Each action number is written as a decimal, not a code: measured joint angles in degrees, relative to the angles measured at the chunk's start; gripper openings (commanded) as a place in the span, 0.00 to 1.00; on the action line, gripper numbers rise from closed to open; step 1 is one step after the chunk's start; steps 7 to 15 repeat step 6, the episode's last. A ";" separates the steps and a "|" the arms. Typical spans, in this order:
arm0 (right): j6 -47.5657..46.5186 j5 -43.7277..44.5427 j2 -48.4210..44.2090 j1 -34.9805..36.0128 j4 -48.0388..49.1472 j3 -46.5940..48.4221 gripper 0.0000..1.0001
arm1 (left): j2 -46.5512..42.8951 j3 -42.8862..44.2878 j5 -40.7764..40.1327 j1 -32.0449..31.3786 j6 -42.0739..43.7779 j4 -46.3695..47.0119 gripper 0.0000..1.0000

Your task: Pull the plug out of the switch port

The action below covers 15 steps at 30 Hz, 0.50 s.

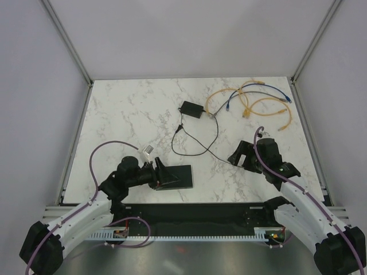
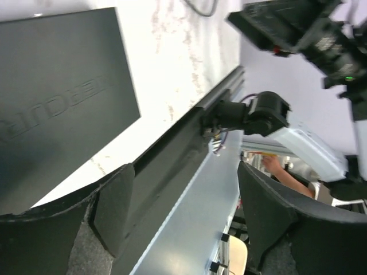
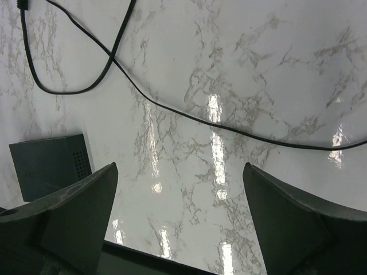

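The switch (image 1: 180, 176) is a flat black box lying near the table's front edge. It fills the upper left of the left wrist view (image 2: 57, 97), and much of it shows at the left of the right wrist view (image 3: 49, 163). I see no plug or cable in it; its socket row is hidden. My left gripper (image 1: 159, 175) is open at the switch's left end, and nothing lies between its fingers (image 2: 183, 220). My right gripper (image 1: 237, 154) is open and empty over marble crossed by a thin black cable, to the right of the switch.
A smaller black box (image 1: 192, 109) with thin black leads (image 3: 229, 129) lies mid-table. Orange and blue cables (image 1: 252, 103) are tangled at the back right. A black rail (image 1: 195, 220) runs along the near edge.
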 measured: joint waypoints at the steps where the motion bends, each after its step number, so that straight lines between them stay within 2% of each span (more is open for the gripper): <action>1: 0.85 0.00 -0.76 0.00 -0.39 -0.72 0.98 | -0.87 -0.87 0.52 0.00 -0.79 2.27 0.84; 6: 4.61 -0.83 -5.18 0.00 0.00 -5.07 0.98 | -5.68 -7.34 1.90 0.00 -7.80 15.06 0.88; 15: 4.61 -0.83 -5.18 0.00 0.00 -5.07 0.98 | -5.68 -7.34 1.90 0.00 -7.80 15.06 0.88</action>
